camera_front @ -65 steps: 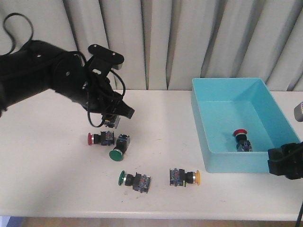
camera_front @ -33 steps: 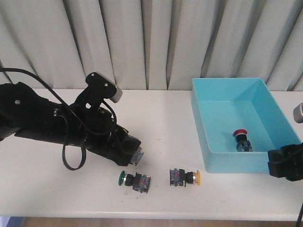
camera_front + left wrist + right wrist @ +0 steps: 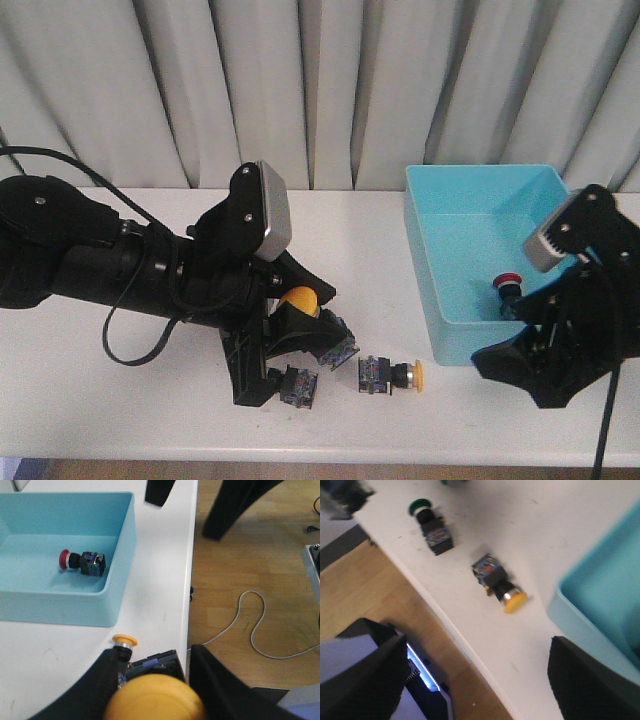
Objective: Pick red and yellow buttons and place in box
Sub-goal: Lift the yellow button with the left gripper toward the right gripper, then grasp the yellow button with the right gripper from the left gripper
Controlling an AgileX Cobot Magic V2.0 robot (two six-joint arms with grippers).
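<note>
My left gripper (image 3: 290,330) is shut on a yellow button (image 3: 299,300), held well above the table; its cap fills the left wrist view (image 3: 155,700) between the fingers. A second yellow button (image 3: 392,375) lies on the table near the front edge, also in the left wrist view (image 3: 124,640) and the right wrist view (image 3: 499,584). The turquoise box (image 3: 440,300) stands at the right and holds a red button (image 3: 508,283), seen in the left wrist view (image 3: 80,561) too. My right gripper (image 3: 515,385) is open and empty in front of the box.
A green-capped button (image 3: 431,524) lies near the table's front edge, half hidden under my left gripper in the front view (image 3: 298,386). The table's front edge (image 3: 450,625) runs close to the loose buttons. Curtains hang behind the table.
My left arm has swung right and turned, now holding a yellow button over the front buttons. My right arm has moved in beside the box's front. The red and green buttons at the left are now hidden.
</note>
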